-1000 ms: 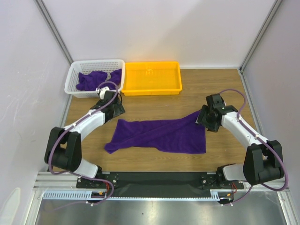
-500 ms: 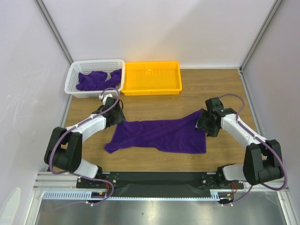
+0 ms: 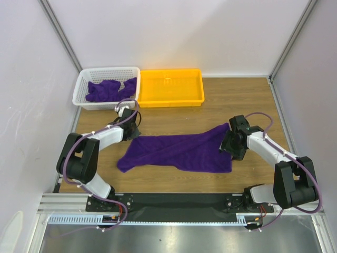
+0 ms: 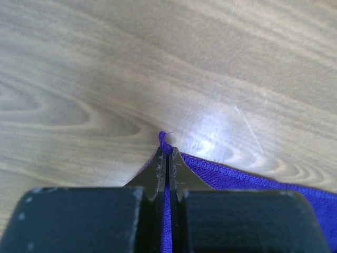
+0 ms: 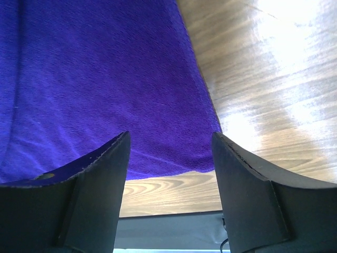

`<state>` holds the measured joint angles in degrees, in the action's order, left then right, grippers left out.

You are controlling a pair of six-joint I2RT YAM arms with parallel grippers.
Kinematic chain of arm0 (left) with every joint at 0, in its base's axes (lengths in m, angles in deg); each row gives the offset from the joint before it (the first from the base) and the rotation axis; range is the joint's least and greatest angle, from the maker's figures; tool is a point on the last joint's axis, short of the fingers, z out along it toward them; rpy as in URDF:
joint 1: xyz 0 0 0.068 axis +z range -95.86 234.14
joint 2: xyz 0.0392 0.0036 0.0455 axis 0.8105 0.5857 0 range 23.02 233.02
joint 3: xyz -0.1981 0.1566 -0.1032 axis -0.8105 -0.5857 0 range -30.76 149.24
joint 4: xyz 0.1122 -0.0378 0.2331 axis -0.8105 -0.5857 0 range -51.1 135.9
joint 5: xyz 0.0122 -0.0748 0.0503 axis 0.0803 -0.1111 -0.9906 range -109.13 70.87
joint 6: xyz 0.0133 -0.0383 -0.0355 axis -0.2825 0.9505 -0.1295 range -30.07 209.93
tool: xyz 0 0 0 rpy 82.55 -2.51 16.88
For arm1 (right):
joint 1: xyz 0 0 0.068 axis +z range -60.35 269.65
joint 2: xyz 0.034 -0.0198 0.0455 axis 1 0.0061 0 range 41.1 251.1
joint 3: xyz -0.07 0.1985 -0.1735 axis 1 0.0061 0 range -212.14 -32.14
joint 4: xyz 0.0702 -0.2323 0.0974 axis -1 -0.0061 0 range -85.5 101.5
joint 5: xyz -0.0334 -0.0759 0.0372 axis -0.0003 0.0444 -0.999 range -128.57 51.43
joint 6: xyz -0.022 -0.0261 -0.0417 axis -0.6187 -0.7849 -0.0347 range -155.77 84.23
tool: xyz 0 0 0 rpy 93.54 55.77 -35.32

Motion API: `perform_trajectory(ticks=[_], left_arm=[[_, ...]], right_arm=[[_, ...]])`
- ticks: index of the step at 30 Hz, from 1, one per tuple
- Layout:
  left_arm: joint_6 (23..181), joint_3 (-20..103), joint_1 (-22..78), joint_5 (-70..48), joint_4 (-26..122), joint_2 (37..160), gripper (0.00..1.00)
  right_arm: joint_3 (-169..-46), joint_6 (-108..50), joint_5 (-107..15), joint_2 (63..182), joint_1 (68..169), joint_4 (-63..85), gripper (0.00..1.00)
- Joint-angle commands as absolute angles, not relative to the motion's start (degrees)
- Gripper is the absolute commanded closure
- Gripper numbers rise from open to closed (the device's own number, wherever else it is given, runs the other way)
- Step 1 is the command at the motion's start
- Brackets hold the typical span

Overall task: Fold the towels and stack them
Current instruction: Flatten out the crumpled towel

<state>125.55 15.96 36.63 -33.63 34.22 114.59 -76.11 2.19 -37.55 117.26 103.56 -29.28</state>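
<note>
Left gripper (image 4: pixel 166 153) is closed tight, pinching a corner of the spread purple towel (image 3: pixel 179 153). The cloth stretches away to its right, flat on the wooden table (image 3: pixel 210 113). Right gripper (image 5: pixel 169 139) hangs over the towel's far end with jaws apart, the edge below and between them, nothing clamped. More towels (image 3: pixel 102 89) lie in the basket (image 3: pixel 80 89) beyond the left gripper.

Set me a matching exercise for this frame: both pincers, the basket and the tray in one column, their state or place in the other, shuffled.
1 left pincer
2 right pincer
3 white basket
4 yellow tray

a open over the spread towel's edge
b beside the white basket
c shut on the spread towel's corner
d holds crumpled towels

Pairs: 1-c, 2-a, 3-d, 4-b
</note>
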Motion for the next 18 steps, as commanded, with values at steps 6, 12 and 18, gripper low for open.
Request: perform_trajectory(ticks=[6, 12, 18], left_arm=[[127.37, 20.65, 36.3, -41.0, 35.0, 114.16, 1.0], [128.25, 21.35, 36.3, -46.46, 36.67, 112.4, 1.0], [126.15, 23.28, 36.39, -49.89, 38.96, 112.4, 1.0]], right_arm=[[-74.16, 3.7, -37.51, 116.86, 104.33, -28.05, 0.34], [-73.1, 3.61, -37.08, 117.38, 104.33, -27.7, 0.35], [-71.87, 3.61, -36.9, 118.44, 104.42, -26.73, 0.37]])
